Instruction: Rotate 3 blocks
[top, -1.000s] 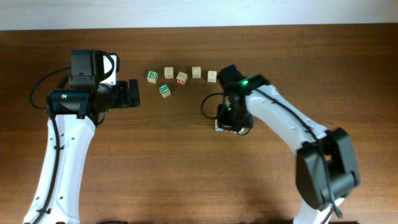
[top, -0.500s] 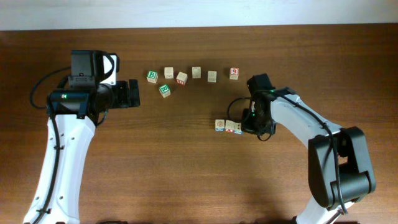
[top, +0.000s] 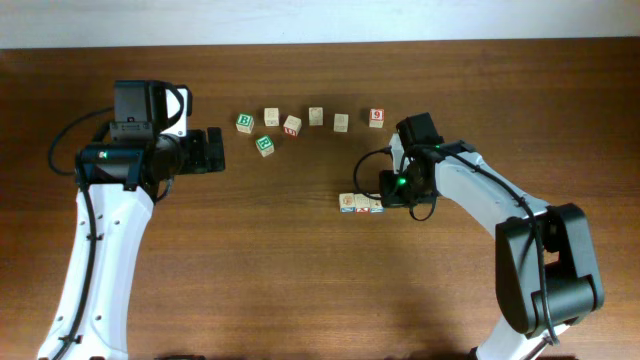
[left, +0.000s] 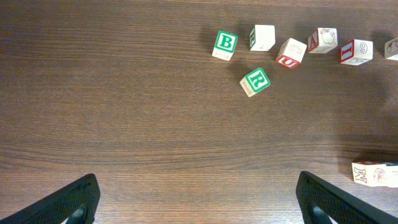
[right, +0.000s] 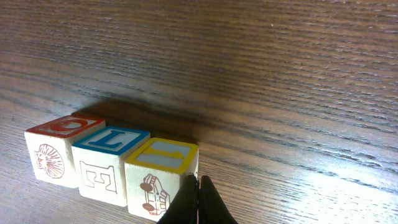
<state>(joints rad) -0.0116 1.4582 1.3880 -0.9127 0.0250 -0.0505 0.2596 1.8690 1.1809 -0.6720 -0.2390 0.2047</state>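
Near the middle of the bench (top: 250, 290) I read the three blocks (right: 109, 160) standing in one touching row, far sides red, blue and yellow. The right gripper (right: 198, 182) is pinched fully together and holds nothing, its tips at a corner of the yellow-sided end block (right: 158, 171). Farther off toward the left edge, the left gripper (top: 213, 150) is spread wide with nothing between its fingers (left: 71, 200). Nearest the far edge, a loose line of other cubes runs from two green-lettered cubes (top: 245, 123) at left to a red "9" cube (top: 376, 117) at right.
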